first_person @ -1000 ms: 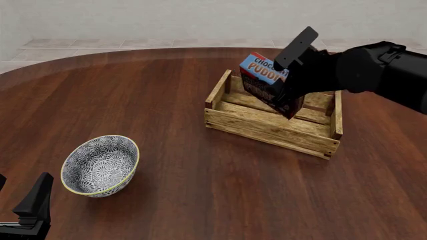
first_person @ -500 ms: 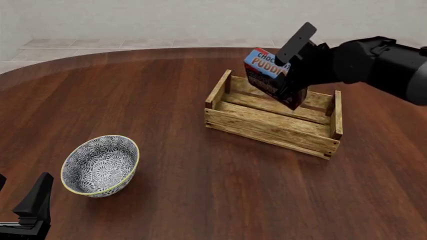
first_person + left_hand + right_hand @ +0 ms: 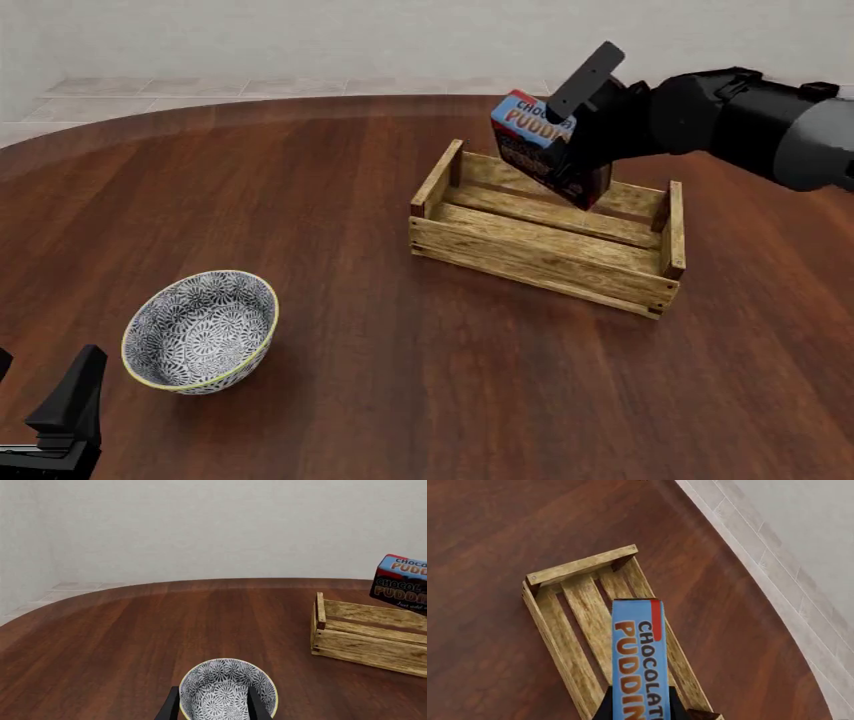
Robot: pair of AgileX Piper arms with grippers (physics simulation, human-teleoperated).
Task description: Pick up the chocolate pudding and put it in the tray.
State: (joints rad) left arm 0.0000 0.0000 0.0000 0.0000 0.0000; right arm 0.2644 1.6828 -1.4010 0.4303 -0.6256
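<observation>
Front view: right claw point(image 3: 567, 135) clamps tilted chocolate pudding point(image 3: 531, 142) above tray point(image 3: 541, 258), upper right.
Left claw point(image 3: 54, 420): lower left, parted, holding nothing, near bowl point(image 3: 200, 330).

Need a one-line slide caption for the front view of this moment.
Right gripper holds the tilted chocolate pudding above the wooden tray; patterned bowl sits apart.

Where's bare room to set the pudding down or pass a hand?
Free: the tray slats, bare under the held chocolate pudding; tabletop between bowl and tray. Crowded: far tray side, where the right gripper holds the box.
</observation>
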